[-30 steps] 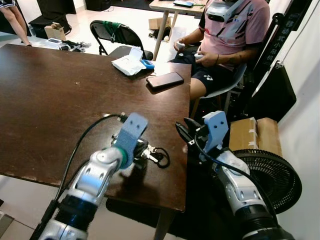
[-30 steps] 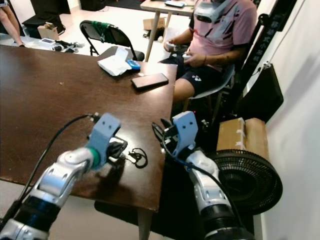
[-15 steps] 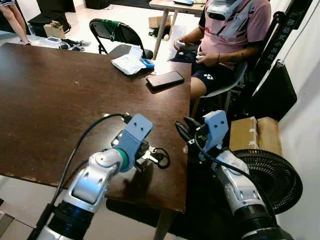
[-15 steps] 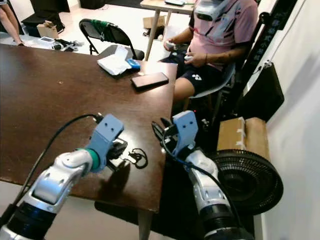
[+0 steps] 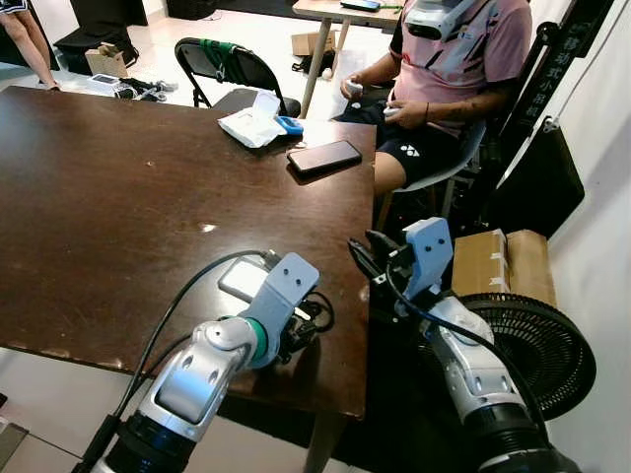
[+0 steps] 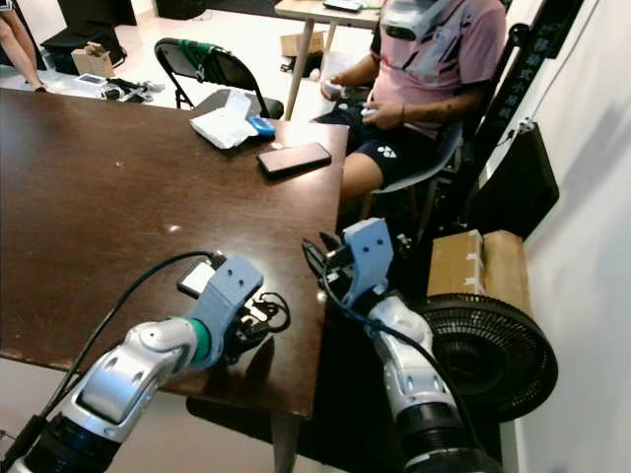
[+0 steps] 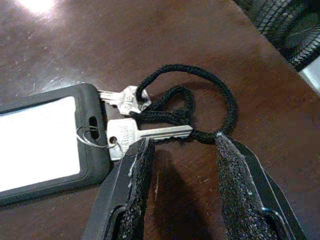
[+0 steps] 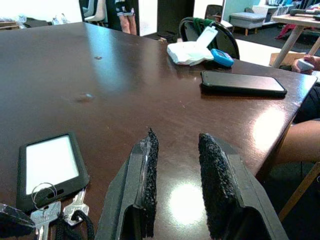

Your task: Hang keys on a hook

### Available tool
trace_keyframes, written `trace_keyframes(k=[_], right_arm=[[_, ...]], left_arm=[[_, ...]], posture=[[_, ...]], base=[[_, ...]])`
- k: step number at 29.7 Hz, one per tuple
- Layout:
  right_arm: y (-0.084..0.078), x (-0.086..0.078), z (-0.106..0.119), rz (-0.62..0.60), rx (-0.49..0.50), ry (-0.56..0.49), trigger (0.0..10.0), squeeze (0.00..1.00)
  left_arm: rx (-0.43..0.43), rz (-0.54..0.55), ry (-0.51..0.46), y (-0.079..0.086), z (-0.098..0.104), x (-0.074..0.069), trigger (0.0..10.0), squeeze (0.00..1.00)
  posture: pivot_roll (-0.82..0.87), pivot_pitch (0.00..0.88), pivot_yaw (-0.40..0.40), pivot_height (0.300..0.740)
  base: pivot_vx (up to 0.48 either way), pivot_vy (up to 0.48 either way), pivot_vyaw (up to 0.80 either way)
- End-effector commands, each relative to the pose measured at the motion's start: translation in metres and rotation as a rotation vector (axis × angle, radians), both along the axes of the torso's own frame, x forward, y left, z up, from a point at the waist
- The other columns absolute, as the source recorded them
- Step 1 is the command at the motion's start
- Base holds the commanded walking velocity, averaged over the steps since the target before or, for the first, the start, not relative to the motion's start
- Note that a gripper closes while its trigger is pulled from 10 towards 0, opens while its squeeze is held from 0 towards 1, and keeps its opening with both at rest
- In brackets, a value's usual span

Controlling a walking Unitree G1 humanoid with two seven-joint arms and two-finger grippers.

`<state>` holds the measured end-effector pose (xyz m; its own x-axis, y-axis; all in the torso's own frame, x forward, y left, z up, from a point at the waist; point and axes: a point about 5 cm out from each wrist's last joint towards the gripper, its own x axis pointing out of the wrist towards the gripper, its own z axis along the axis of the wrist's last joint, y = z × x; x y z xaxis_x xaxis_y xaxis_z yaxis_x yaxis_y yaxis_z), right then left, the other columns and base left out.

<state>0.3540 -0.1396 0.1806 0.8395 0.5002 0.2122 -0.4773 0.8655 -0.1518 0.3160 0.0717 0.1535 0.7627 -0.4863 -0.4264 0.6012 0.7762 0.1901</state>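
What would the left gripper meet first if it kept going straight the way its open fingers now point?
Probably the keys and their black cord loop on the table; the left gripper is open just short of them, though depth is unclear.

Two keys, one phone, one fan.

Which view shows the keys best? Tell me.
The left wrist view: the keys lie sharp and close just ahead of the open left gripper fingers, joined to a black cord and card holder. The eye views hide them mostly behind the left arm; the right wrist view catches them at its edge.
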Motion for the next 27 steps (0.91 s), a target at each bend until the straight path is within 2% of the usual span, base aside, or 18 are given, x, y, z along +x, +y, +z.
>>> trace_keyframes(k=[1,9,15,23,25,27], right_arm=[[0.0,-0.001,-0.005,0.001,-0.002,0.01,10.0,0.0],[0.001,-0.002,-0.005,0.001,-0.001,0.009,10.0,0.0],[0.0,-0.002,-0.005,0.001,-0.002,0.009,10.0,0.0],[0.0,-0.002,-0.006,0.003,-0.002,0.01,10.0,0.0],[0.0,-0.002,-0.006,0.005,-0.003,0.011,10.0,0.0],[0.0,-0.002,-0.006,0.006,-0.004,0.012,10.0,0.0]], left_arm=[[0.011,0.023,0.019,0.0,-0.004,0.001,10.0,0.0],[-0.007,0.102,-0.009,0.002,0.005,0.013,10.0,0.0],[-0.018,0.172,-0.026,0.013,0.013,0.023,10.0,0.0],[-0.008,0.196,0.003,0.025,0.006,0.024,10.0,0.0],[-0.009,0.211,0.012,0.028,0.004,0.023,9.4,0.0],[-0.01,0.216,0.017,0.028,0.002,0.022,9.5,0.0]], posture=[[0.1,0.116,0.108,0.74],[0.09,0.109,0.11,0.74],[0.1,0.112,0.108,0.74],[0.1,0.115,0.108,0.74],[0.1,0.118,0.105,0.74],[0.1,0.12,0.103,0.74]], base=[[0.0,0.0,0.0],[0.0,0.0,0.0],[0.0,0.0,0.0],[0.0,0.0,0.0],[0.0,0.0,0.0],[0.0,0.0,0.0]])
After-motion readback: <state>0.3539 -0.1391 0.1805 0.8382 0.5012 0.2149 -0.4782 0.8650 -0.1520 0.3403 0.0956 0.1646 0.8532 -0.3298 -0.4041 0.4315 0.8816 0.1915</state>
